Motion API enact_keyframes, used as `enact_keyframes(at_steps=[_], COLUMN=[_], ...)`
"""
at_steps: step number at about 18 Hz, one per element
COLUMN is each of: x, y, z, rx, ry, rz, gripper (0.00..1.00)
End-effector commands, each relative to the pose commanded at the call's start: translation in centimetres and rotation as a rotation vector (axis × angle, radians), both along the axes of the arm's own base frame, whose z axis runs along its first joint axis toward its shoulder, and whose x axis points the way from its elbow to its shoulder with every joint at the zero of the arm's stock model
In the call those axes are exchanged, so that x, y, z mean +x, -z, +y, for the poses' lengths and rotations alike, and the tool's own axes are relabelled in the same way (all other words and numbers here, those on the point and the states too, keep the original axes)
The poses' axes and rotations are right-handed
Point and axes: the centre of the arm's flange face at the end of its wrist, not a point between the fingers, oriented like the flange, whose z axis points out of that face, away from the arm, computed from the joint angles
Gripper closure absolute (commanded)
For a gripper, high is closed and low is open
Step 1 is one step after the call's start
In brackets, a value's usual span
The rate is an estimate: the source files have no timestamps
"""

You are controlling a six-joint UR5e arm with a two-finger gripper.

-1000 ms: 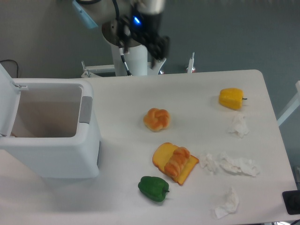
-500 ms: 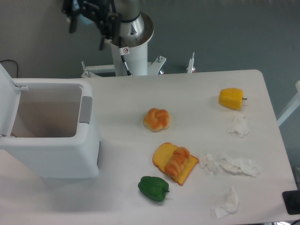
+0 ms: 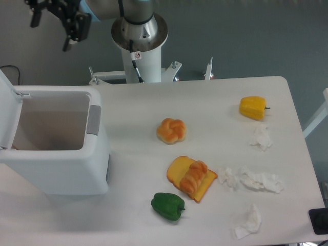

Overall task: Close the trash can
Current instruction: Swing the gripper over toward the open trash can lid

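The white trash can stands at the table's left end with its top open, and the bare inside shows. Its lid stands up along the left edge of the view. A grey latch strip runs down the rim on the right side. My gripper hangs in the air at the upper left, behind the table and above the can's far side, well apart from it. Its two dark fingers are spread and hold nothing, so it is open.
On the table lie a bread roll, a sandwich slice with a croissant, a green pepper, a yellow pepper and several crumpled tissues. The arm's white base column stands behind the table.
The gripper has swung left across the back, from above the base column to the upper left corner. The trash can and the food have not moved.
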Motion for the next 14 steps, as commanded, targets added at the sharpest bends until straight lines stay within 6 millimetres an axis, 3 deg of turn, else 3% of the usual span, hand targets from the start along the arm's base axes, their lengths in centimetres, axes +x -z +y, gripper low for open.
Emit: enact_keyframes(at_steps=[4, 14], x=[0.3, 2.5], y=[-1.3, -2.7], z=[3.0, 5.3], rx=[0.021, 0.07], ry=[-0.008, -0.023], rz=[-0.004, -0.008], gripper=[0.0, 0.0])
